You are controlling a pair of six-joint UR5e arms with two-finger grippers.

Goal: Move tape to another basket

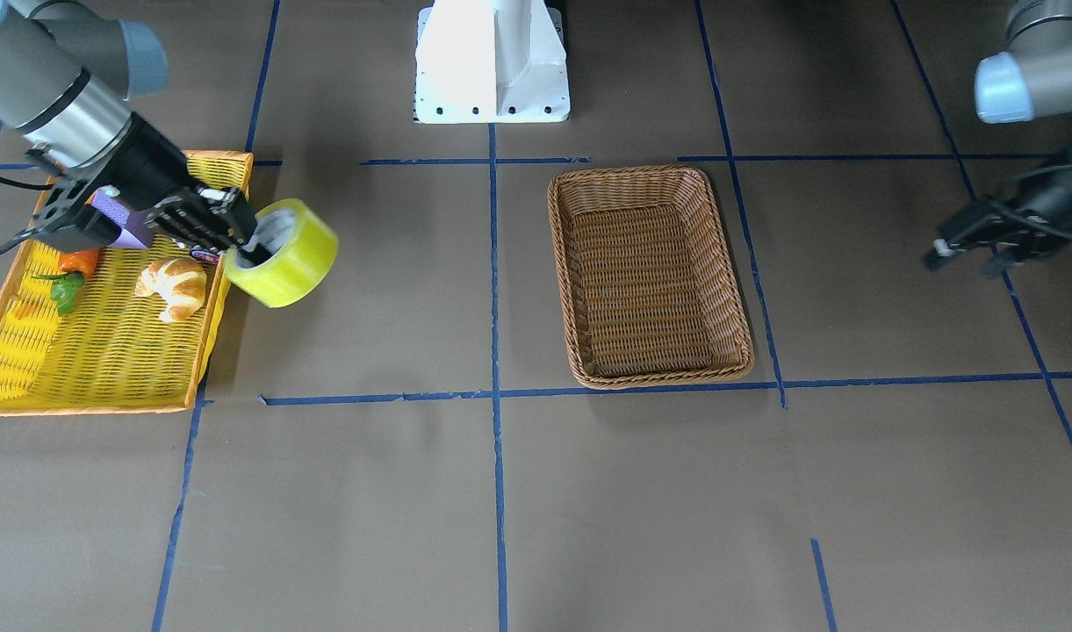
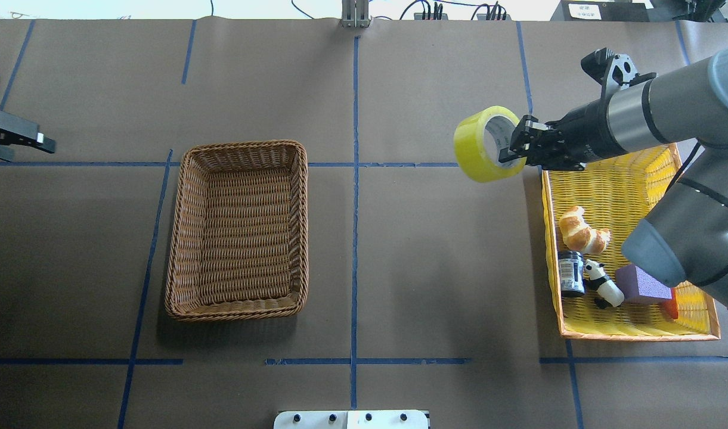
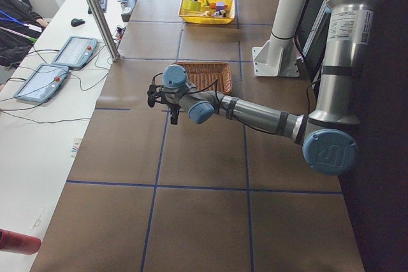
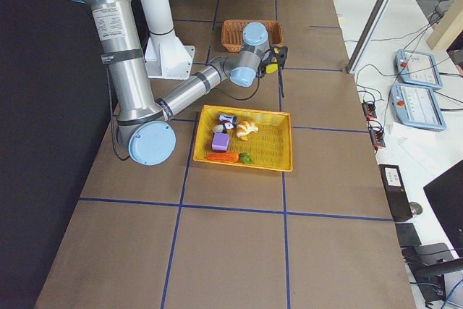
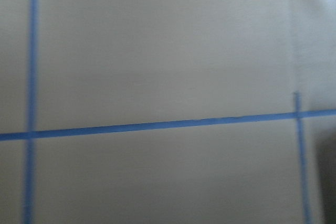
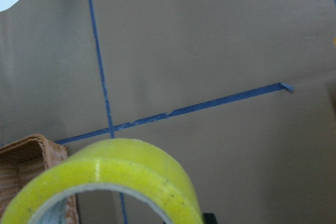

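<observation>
Roughly halfway through, by judgement. Done with the pickup: gripping the tape (image 2: 483, 143) in the right end effector (image 2: 514, 149), clamped on the roll's wall, apparently with one finger inside the white core. Holding the roll in the air, on edge and tilted, above the tabletop (image 2: 423, 250) without touching it.

In the overhead view, hanging just beyond the yellow mesh basket (image 2: 632, 190), off its 10 o'clock corner, so already outside that rim. Seen in the front-facing view too: tape (image 1: 285, 254) out past the yellow rim, with bare brown paper beneath. Left behind in the mesh basket: a croissant (image 2: 581, 229), a small jar (image 2: 571, 273), a toy panda (image 2: 602, 285) and a purple block (image 2: 641, 285).

Not yet done: the carry and the drop. Well apart from the wicker basket (image 2: 301, 226), which lies at about 8 o'clock from the roll, across the blue centre line. No tape inside it yet. In the right wrist view, only a corner of brown weave at the lower left, beyond the yellow band of the roll.

Remaining, by judgement: bring the roll to the middle, hand it to the left end effector, which then places it in the wicker basket.

Moving near the overhead view's left edge, at about 10 o'clock from the wicker basket: the left end effector (image 2: 24, 138). Its fingers are apart. Likely to take the roll from the right one.
</observation>
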